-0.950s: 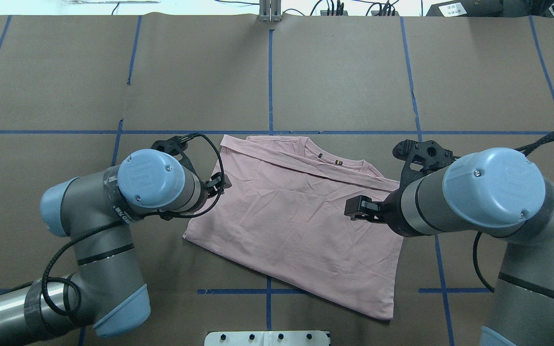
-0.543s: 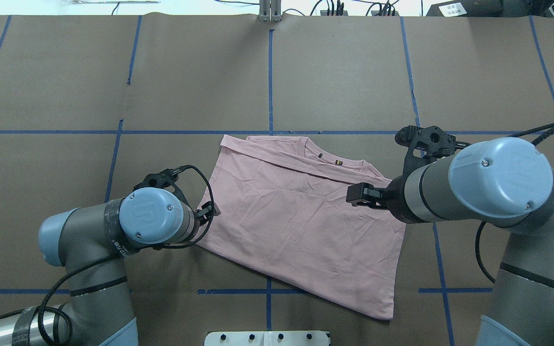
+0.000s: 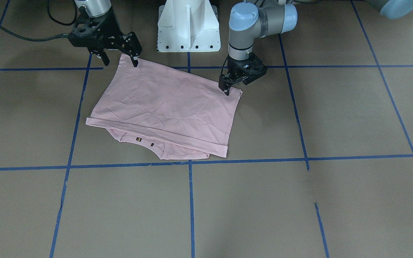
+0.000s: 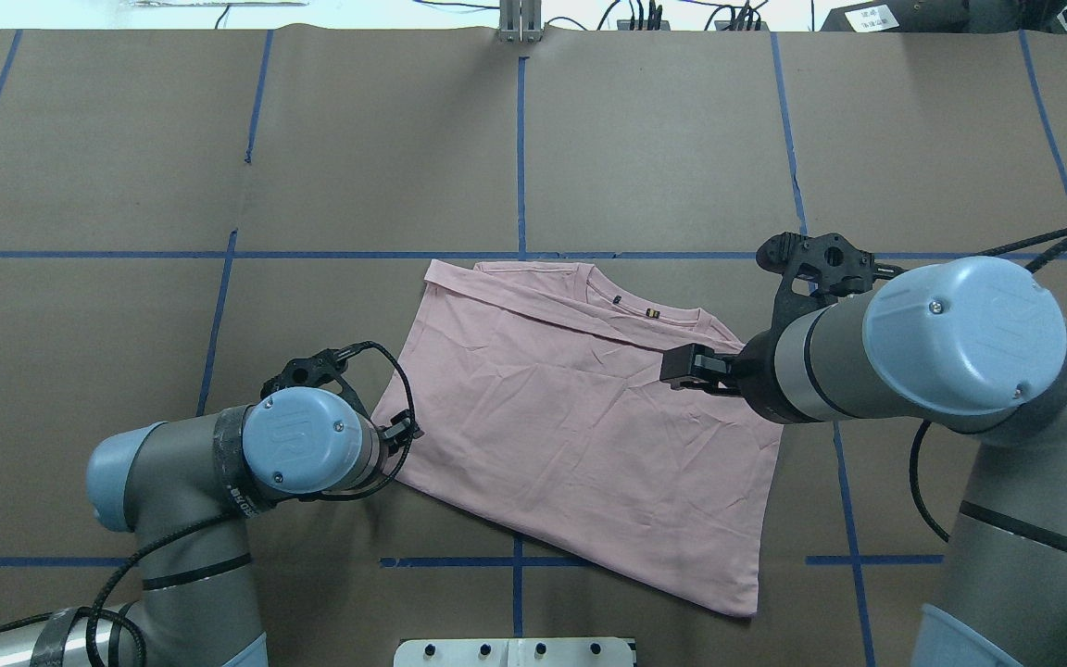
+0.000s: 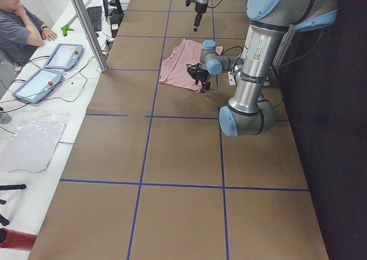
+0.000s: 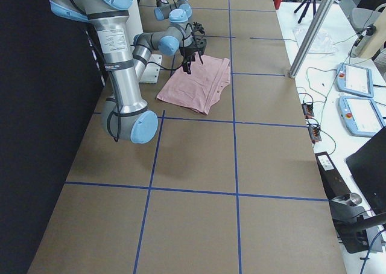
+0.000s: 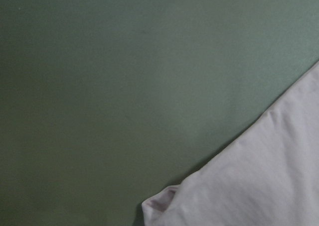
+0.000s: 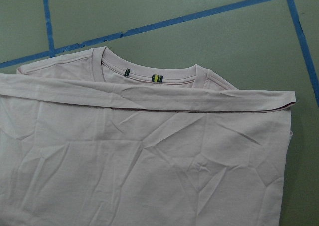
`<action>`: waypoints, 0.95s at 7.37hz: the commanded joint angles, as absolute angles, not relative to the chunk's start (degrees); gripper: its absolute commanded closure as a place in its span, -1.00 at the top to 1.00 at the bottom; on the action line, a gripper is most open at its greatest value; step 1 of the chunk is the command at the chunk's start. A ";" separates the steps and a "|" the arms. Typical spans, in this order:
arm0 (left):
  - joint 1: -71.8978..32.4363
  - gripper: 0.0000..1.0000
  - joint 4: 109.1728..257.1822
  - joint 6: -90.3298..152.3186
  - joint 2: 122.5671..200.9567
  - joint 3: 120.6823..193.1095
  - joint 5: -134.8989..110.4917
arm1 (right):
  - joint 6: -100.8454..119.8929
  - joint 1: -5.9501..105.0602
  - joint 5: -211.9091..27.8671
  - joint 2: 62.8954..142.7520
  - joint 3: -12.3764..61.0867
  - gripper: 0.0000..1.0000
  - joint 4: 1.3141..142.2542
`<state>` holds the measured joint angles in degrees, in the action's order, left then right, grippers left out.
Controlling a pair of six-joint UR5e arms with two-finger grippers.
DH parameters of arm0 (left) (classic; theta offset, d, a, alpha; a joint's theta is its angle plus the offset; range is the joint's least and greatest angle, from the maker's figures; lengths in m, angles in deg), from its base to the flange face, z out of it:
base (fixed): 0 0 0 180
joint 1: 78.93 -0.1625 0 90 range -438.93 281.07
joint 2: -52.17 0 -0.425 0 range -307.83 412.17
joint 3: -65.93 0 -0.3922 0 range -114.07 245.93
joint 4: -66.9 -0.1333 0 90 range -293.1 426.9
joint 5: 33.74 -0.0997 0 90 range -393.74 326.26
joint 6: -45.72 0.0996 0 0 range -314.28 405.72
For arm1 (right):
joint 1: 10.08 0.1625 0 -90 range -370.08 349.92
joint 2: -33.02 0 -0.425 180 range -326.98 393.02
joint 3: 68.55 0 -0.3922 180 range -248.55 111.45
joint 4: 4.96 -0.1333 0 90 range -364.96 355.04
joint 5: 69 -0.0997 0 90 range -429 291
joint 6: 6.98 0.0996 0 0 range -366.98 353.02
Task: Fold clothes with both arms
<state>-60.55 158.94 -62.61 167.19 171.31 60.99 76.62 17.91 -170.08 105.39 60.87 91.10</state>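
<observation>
overhead exterior: pink t-shirt lies flat on the counter, folded edge nearest the robot, collar at the far end. left hand has slid back along the shirt's left edge over the last sec to the near-left corner. its tips are right at the cloth, can't tell if it's pinched yet. further out, right hand barely moved; spread wide, holding nothing, over the right edge. prob setting up the next fold, w/ the right hand not at its corner yet.
</observation>
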 commanded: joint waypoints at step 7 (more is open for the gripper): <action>-59.95 -1.00 158.92 -61.77 167.39 171.65 60.31 | 77.13 17.96 -169.99 105.09 60.82 1.00 91.19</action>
